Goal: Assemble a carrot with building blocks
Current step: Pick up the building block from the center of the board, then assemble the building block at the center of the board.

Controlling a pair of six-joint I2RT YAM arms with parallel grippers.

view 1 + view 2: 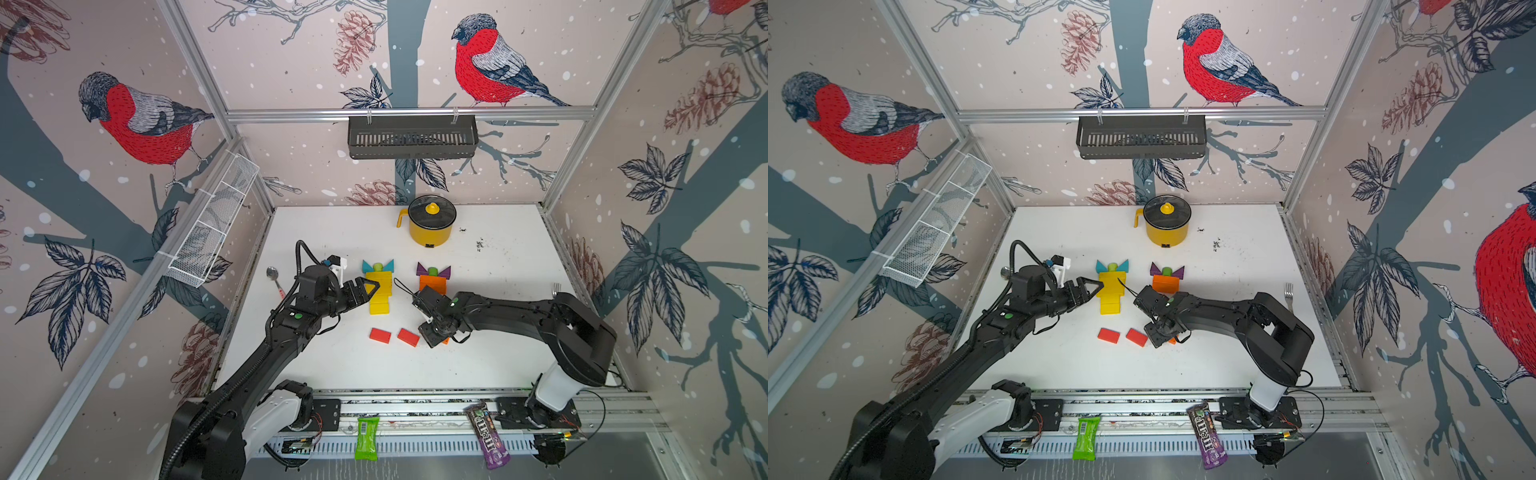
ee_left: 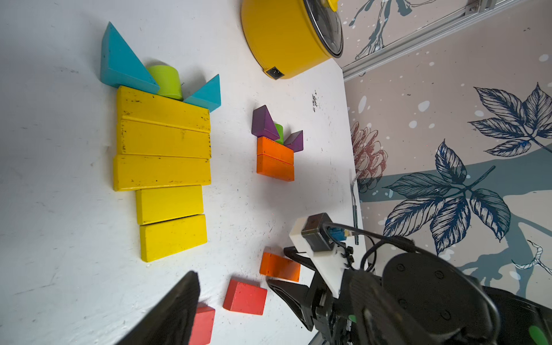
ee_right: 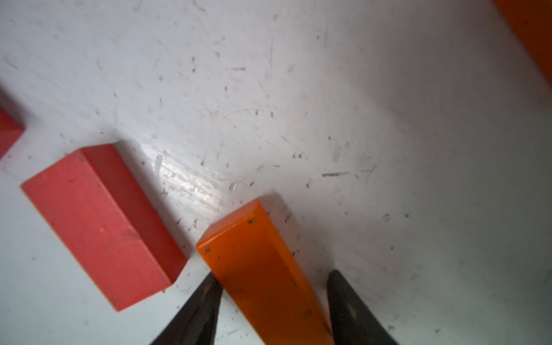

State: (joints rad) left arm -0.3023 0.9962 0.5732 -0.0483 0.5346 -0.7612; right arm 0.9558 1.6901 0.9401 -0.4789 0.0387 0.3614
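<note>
Orange block [image 3: 257, 263] between right gripper [image 3: 274, 276] jaws; red block [image 3: 101, 227] just beside.

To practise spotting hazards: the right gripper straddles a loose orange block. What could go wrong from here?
The right gripper seems to straddle only one end of the orange block, so it might pivot or slip when lifted. The red block lies close beside it; the gripper could nudge it.
</note>
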